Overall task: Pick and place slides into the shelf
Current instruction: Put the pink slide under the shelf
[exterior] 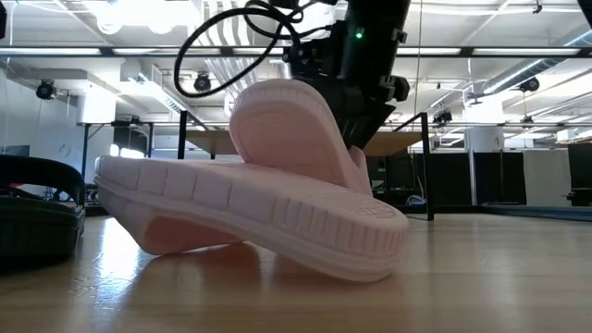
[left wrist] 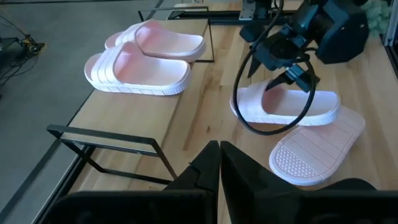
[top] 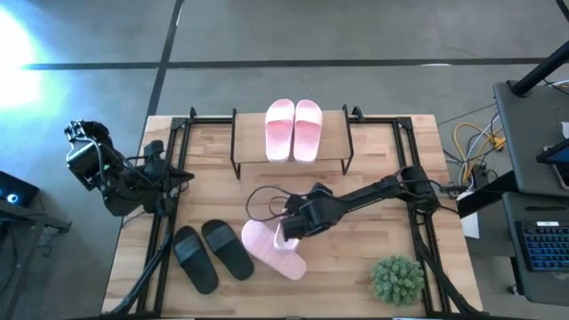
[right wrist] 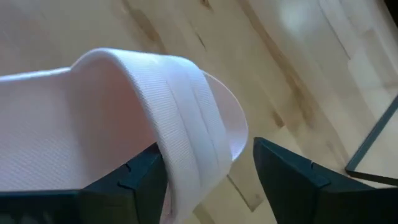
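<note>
- The right gripper (top: 286, 233) is down over the front middle of the table (top: 373, 178), fingers spread wide on either side of the strap of a pink slide (left wrist: 292, 106). From the wrist view the strap sits between the fingers, but I'd say it isn't clamped yet.
- That slide leans on a second pink slide (left wrist: 320, 146) lying sole-up, so it rests tilted, which probably makes the strap easier to reach.
- Two pink slides (top: 293, 129) already sit side by side on the shelf (top: 333, 142) at the back edge.
- The black pair (top: 212, 255) waits near the front-left corner.
- The left gripper (left wrist: 217, 171) hangs closed and empty by the left edge, out of the way.
- A plant ball (top: 396, 279) sits front-right.
</note>
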Robot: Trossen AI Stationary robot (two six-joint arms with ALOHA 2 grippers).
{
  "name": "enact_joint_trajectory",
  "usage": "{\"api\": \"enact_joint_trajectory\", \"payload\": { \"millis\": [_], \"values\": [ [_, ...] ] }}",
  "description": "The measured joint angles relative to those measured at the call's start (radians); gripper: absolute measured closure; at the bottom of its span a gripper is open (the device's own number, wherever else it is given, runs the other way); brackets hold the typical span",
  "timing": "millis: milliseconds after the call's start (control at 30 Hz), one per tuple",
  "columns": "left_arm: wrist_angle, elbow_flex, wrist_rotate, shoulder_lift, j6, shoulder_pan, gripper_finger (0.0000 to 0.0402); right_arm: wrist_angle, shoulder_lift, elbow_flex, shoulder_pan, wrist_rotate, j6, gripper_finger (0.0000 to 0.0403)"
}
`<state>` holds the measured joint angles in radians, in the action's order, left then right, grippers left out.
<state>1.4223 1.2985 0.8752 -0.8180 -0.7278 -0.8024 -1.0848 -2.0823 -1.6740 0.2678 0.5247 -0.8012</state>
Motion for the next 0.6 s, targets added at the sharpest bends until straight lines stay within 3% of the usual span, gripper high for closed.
{"api": "enact_joint_trajectory", "payload": {
  "millis": [133, 367, 600],
  "values": [
    [0.0, -0.02, 0.001, 0.02, -0.005, 0.0, 0.0402, -0.001, 0.0, 0.003, -0.025, 0.0, 0.041, 0.0229],
    [0.0, -0.088, 0.002, 0.054, -0.074, 0.0, 0.0402, -0.007, 0.0, 0.003, -0.052, 0.073, 0.11, 0.0379],
    [-0.003, -0.123, 0.002, 0.073, -0.106, 0.0, 0.0402, -0.13, 0.0, 0.004, -0.069, 0.209, 0.11, 0.0393]
  ]
}}
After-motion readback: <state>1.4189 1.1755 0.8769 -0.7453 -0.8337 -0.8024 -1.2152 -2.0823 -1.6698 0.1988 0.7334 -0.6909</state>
